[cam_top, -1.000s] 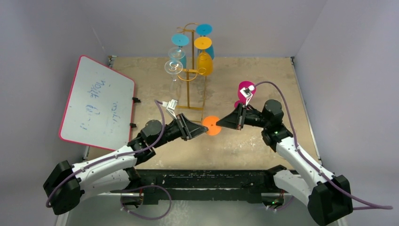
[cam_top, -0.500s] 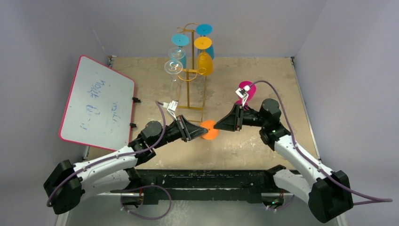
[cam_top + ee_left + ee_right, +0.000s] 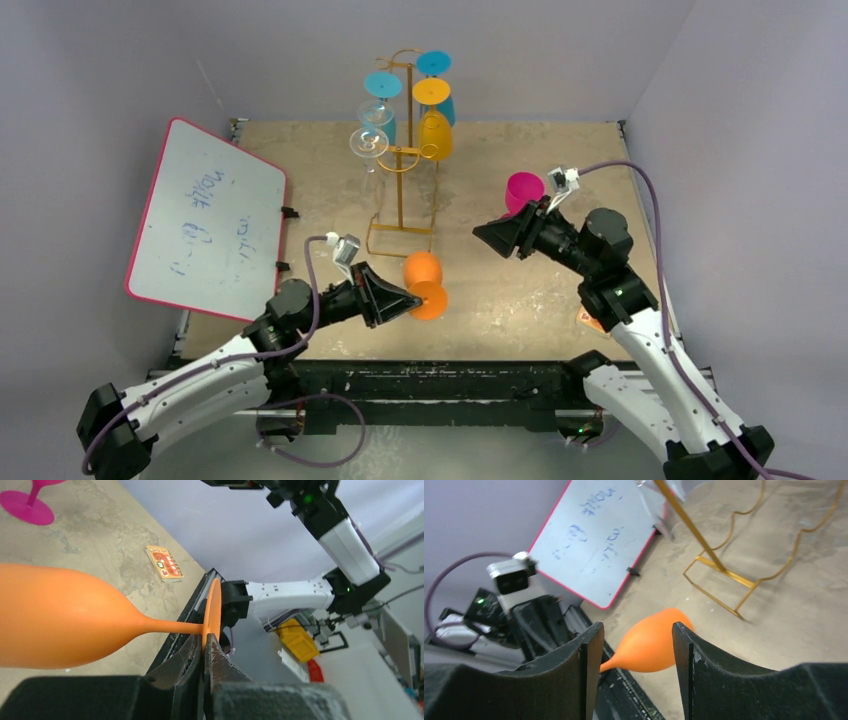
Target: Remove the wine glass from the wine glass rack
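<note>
- Moved since a sec ago, top cam: both arms were meeting nose to nose at the orange wine glass (image 3: 422,270), just in front of the rack's base. Now the left gripper (image 3: 414,297) is pulling back toward the near edge w/ the glass. The right gripper (image 3: 478,235) is backing off to the right, carrying nothing.
- Top cam: the glass is hanging upside down in the L grip, bowl tilted toward the wine glass rack (image 3: 408,150), foot at the jaws. It's sitting clear of the rack, near the wire base but not touching.
- Rack is standing upright at back-centre, w/ hanging glasses (image 3: 434,133) in blue, yellow and clear on its hooks.
- Pink glass (image 3: 522,190) is standing just behind the R gripper. Whiteboard (image 3: 205,220) is lying tilted at the left edge, and a small card (image 3: 590,320) is lying on the table (image 3: 500,310) beside the R arm.
- L wrist cam: jaws are pinching shut on the rim of the glass's foot disc. Stem is running across the view, bowl filling the left of frame, tabletop showing below. Pink foot and card are showing further off.
- R wrist cam: fingers (image 3: 591,670) are standing apart, moderately wide, gripping nothing. The orange bowl is showing thru the gap but well beyond the tips, L arm's wrist behind it. Rack base and whiteboard are showing past that.
</note>
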